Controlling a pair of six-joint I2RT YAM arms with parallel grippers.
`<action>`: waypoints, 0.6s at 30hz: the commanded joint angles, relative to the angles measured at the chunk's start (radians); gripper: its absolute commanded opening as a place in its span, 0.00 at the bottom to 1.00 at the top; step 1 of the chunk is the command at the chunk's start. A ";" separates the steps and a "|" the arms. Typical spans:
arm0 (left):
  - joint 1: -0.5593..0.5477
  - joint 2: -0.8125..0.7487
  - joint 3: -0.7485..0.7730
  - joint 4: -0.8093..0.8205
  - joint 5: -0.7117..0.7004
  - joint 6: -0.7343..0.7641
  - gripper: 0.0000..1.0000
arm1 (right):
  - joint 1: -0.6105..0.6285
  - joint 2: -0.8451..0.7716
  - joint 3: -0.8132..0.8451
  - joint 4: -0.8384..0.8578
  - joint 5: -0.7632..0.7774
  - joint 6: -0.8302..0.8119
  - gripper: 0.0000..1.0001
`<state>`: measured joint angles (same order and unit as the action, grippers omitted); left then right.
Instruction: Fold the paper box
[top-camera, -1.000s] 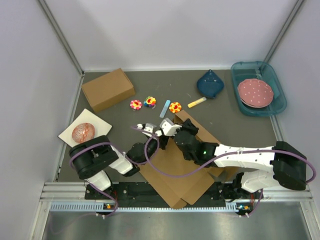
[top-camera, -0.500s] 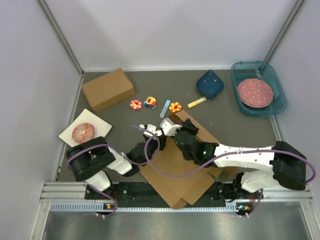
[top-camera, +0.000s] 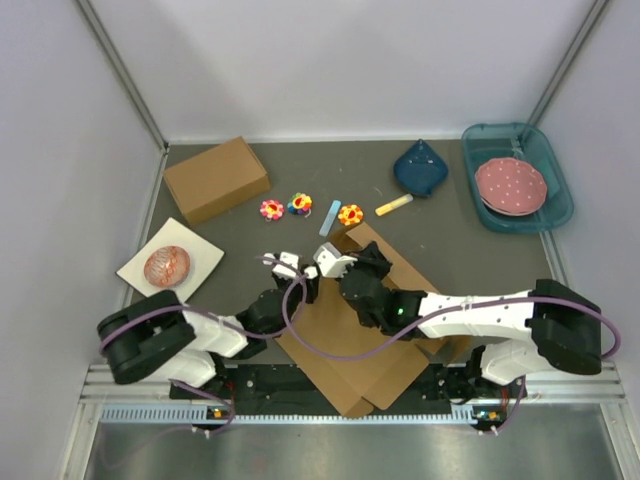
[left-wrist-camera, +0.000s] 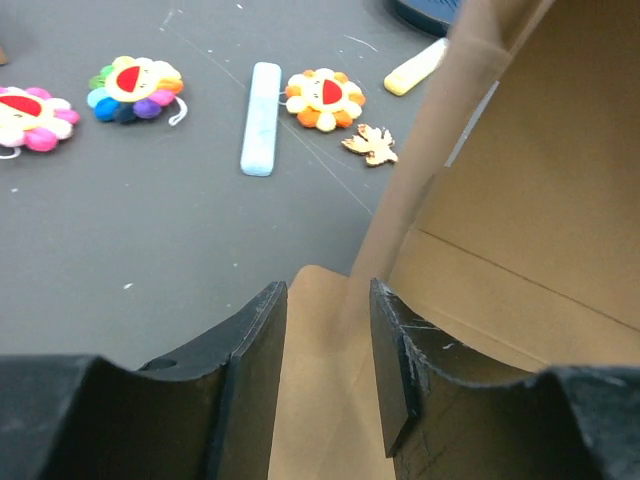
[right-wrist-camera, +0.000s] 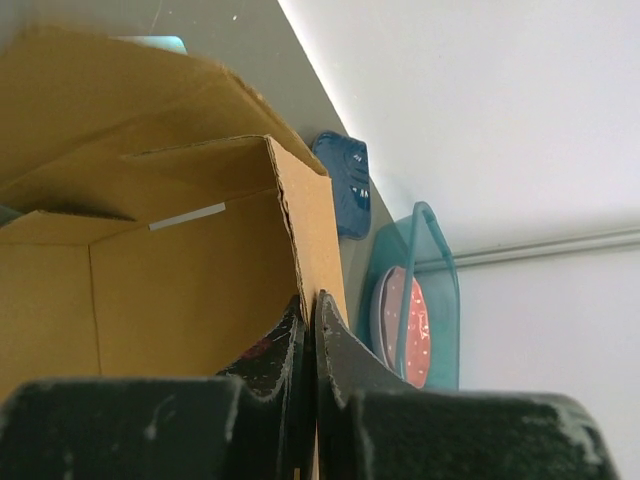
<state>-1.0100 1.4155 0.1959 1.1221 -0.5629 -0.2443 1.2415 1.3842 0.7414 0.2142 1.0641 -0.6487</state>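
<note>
The paper box (top-camera: 352, 345) is a brown cardboard sheet lying near the table's front, with one wall raised at its far edge. My left gripper (top-camera: 297, 268) is at its far left corner. In the left wrist view it (left-wrist-camera: 328, 300) is open, with a loose flap of the paper box (left-wrist-camera: 500, 200) lying between the fingers (left-wrist-camera: 255, 370). My right gripper (top-camera: 338, 262) is just to its right. In the right wrist view it (right-wrist-camera: 311, 300) is shut on the upright wall edge of the paper box (right-wrist-camera: 180, 270).
A chunkier brown box (top-camera: 216, 178) stands at the back left. Three flower toys (top-camera: 300, 204), a blue stick (top-camera: 330, 217) and a yellow stick (top-camera: 393, 205) lie behind the sheet. A dark blue pouch (top-camera: 420, 168), a teal tray (top-camera: 548, 216) holding a pink plate (top-camera: 510, 185), and a white card (top-camera: 200, 250) are around.
My left gripper's jaws have parted and released the flap, and the left arm has drawn back toward the left. The right gripper, still pinching the wall, has barely moved.
</note>
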 joint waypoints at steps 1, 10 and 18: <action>-0.018 -0.185 -0.047 -0.070 -0.046 0.036 0.45 | 0.022 0.104 -0.057 -0.199 -0.101 0.118 0.00; -0.010 -0.379 -0.070 -0.199 -0.147 -0.007 0.49 | 0.029 0.122 -0.057 -0.205 -0.096 0.149 0.00; 0.099 -0.020 0.048 0.088 -0.017 0.050 0.60 | 0.029 0.133 -0.066 -0.199 -0.085 0.150 0.00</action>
<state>-0.9443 1.2716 0.1764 1.0050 -0.6609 -0.2424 1.2610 1.4364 0.7547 0.2157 1.1210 -0.6502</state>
